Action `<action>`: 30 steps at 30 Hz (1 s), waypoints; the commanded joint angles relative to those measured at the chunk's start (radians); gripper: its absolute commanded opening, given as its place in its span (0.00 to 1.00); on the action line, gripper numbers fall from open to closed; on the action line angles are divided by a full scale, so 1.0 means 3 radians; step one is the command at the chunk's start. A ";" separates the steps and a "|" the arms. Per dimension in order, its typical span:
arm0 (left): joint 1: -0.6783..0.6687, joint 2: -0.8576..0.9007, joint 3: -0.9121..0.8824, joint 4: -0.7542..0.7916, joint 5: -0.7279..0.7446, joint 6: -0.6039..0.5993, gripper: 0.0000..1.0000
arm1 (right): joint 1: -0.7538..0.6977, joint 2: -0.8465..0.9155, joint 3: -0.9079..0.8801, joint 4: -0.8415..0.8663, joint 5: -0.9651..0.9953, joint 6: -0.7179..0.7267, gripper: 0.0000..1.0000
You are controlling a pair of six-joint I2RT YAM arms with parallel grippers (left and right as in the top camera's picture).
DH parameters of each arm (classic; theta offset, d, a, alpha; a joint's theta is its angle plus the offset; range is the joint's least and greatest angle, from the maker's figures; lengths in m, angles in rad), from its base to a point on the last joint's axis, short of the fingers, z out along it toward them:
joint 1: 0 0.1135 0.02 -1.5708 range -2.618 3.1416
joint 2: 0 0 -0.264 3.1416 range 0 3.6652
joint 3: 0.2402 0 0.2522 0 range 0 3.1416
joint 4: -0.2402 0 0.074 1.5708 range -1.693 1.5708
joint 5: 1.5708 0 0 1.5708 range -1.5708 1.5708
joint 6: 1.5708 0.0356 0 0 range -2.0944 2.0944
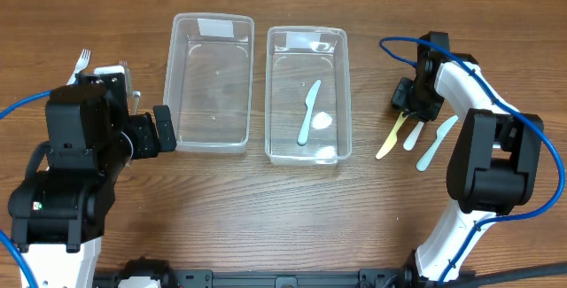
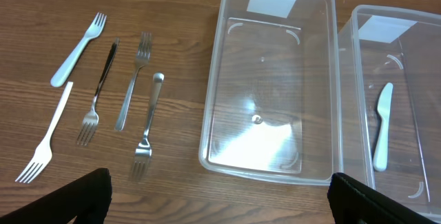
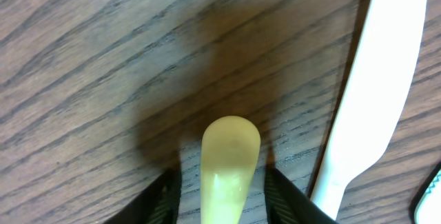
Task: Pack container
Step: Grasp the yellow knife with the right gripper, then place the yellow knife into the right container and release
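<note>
Two clear plastic containers stand side by side: the left one [image 1: 173, 84] is empty, the right one [image 1: 346, 93] holds a light blue plastic knife [image 1: 308, 111]. My right gripper [image 1: 409, 106] is down at the table over the handle of a yellow plastic knife [image 1: 388, 139]. In the right wrist view its fingers [image 3: 224, 193] stand open on either side of the yellow handle [image 3: 229, 162], with small gaps. My left gripper [image 1: 164, 128] is wide open and empty beside the left container [image 2: 213, 93]; its fingers [image 2: 220, 196] frame the container's near edge.
A white knife [image 1: 414, 136] and a light blue knife [image 1: 437, 144] lie right of the yellow one; the white one [image 3: 372, 79] is close to my right fingers. Several forks lie left of the left container, among them a light blue one [image 2: 79, 49] and a white one [image 2: 47, 138].
</note>
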 commanded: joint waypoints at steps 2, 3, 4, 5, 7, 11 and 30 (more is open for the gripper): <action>0.0018 -0.0001 0.0088 0.0005 0.0062 0.0014 1.00 | -0.0001 0.0090 -0.0118 0.0000 -0.0142 0.0013 0.31; 0.0018 -0.0001 0.0088 0.0005 0.0062 0.0014 1.00 | -0.0001 0.0090 -0.0118 0.0000 -0.0144 0.0013 0.27; 0.0017 -0.0001 0.0088 0.0005 0.0062 0.0014 1.00 | -0.0001 0.0090 -0.0118 0.0001 -0.0142 0.0013 0.24; 0.0017 -0.0001 0.0088 0.0005 0.0061 0.0014 1.00 | -0.0001 0.0090 -0.0117 0.0001 -0.0144 0.0013 0.23; 0.0018 -0.0001 0.0088 0.0005 0.0062 0.0014 1.00 | -0.0001 0.0090 -0.0117 0.0001 -0.0141 0.0013 0.16; 0.0018 -0.0001 0.0088 0.0006 0.0061 0.0014 1.00 | 0.0000 0.0085 -0.0094 -0.0004 -0.0141 0.0013 0.04; 0.0017 -0.0001 0.0088 0.0004 0.0062 0.0014 1.00 | 0.1670 -0.0765 0.1261 -0.0773 0.0006 -0.0020 0.04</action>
